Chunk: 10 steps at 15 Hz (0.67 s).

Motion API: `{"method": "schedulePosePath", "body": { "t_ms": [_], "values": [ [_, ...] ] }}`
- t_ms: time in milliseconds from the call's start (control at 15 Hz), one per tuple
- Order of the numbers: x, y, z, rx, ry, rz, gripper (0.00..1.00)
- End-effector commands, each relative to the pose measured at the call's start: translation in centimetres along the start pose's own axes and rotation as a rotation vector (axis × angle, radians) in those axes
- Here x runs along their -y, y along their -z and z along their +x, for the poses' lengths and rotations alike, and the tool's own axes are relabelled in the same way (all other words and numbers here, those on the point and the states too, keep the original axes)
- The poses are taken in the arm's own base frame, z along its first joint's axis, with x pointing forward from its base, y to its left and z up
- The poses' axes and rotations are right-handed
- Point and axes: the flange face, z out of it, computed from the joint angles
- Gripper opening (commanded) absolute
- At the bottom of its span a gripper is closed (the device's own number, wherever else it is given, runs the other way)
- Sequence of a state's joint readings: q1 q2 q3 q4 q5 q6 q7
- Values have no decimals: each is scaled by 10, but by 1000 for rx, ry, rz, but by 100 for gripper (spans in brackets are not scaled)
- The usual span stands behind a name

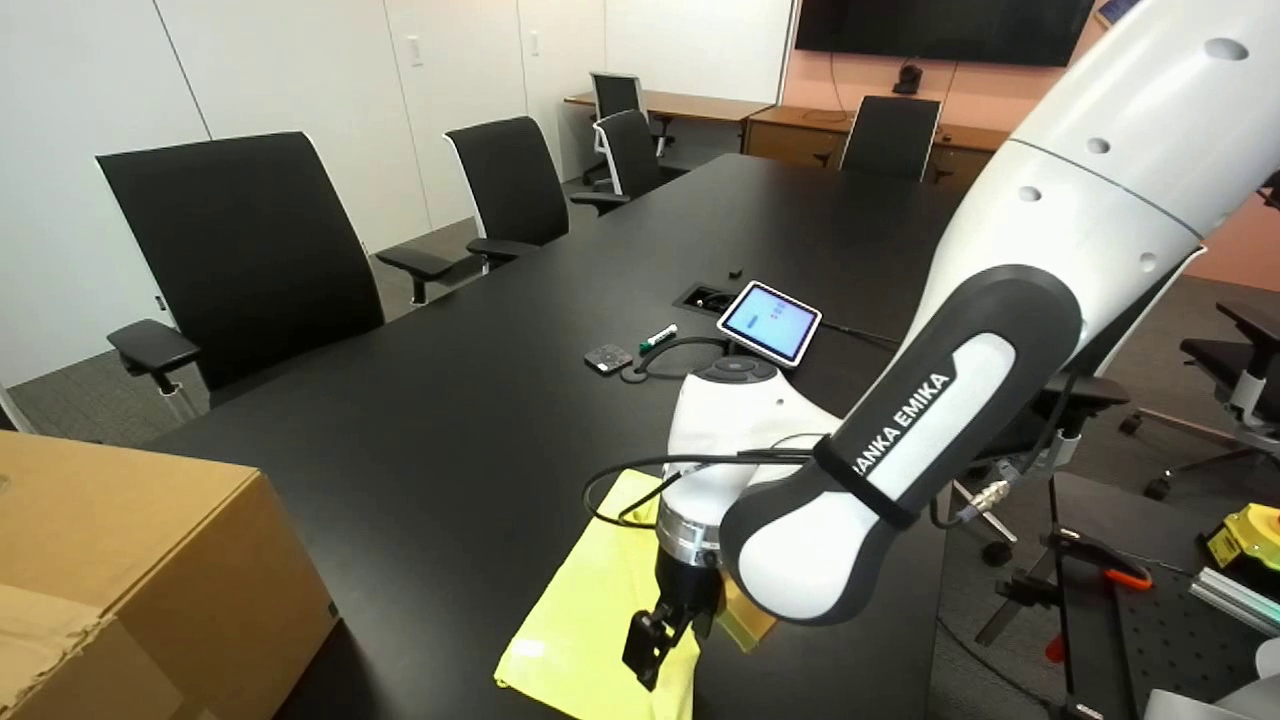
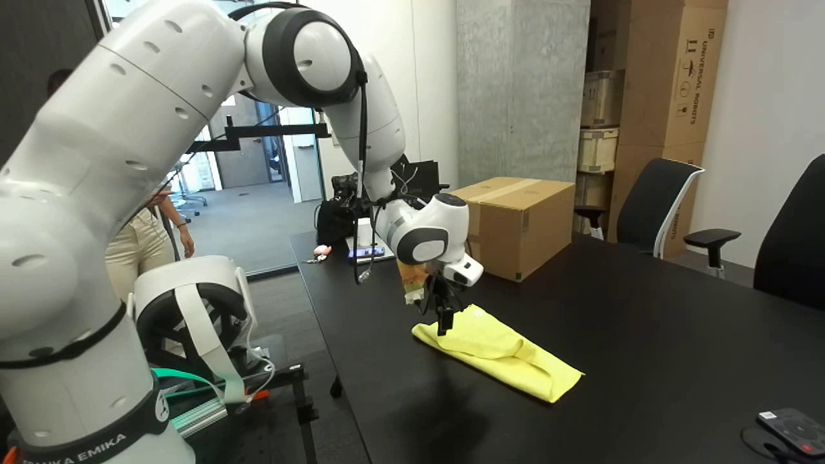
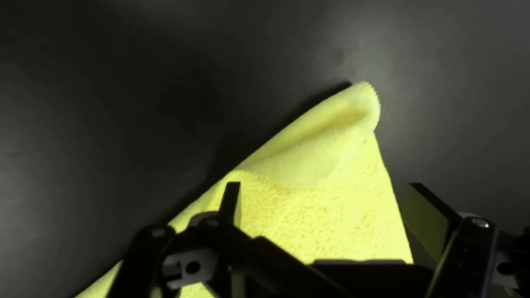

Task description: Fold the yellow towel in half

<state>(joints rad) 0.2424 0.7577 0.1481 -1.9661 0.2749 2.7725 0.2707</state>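
Note:
The yellow towel [image 1: 590, 610] lies on the black table, longer than wide, with uneven, overlapping layers and creases. In an exterior view its near long side [image 2: 515, 370] looks folded and rolled. In the wrist view a corner of the towel [image 3: 323, 219] is curled over at the tip. My gripper [image 3: 324, 185] is open and empty, pointing down over that end of the towel. One finger is over the cloth and the other is just past its edge. The gripper also shows in both exterior views [image 1: 668, 650] [image 2: 445, 319]. The arm hides part of the towel.
A cardboard box [image 1: 180, 570] stands on the table, also seen in an exterior view [image 2: 522, 225]. A tablet [image 1: 770, 322], a marker [image 1: 658, 337] and a small dark device [image 1: 607, 359] lie farther along the table [image 1: 450, 480]. Chairs line its side.

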Motion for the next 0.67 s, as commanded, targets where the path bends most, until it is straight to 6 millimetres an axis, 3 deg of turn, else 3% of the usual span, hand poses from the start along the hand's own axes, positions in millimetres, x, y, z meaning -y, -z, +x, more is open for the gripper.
{"method": "schedulePosePath", "body": {
  "t_ms": [0, 267, 600],
  "values": [
    [23, 0, -17, 10, 83, 20, 100],
    [25, -8, -27, 29, 188, 29, 100],
    [4, -26, -19, 49, 290, 14, 100]
  ]
}}
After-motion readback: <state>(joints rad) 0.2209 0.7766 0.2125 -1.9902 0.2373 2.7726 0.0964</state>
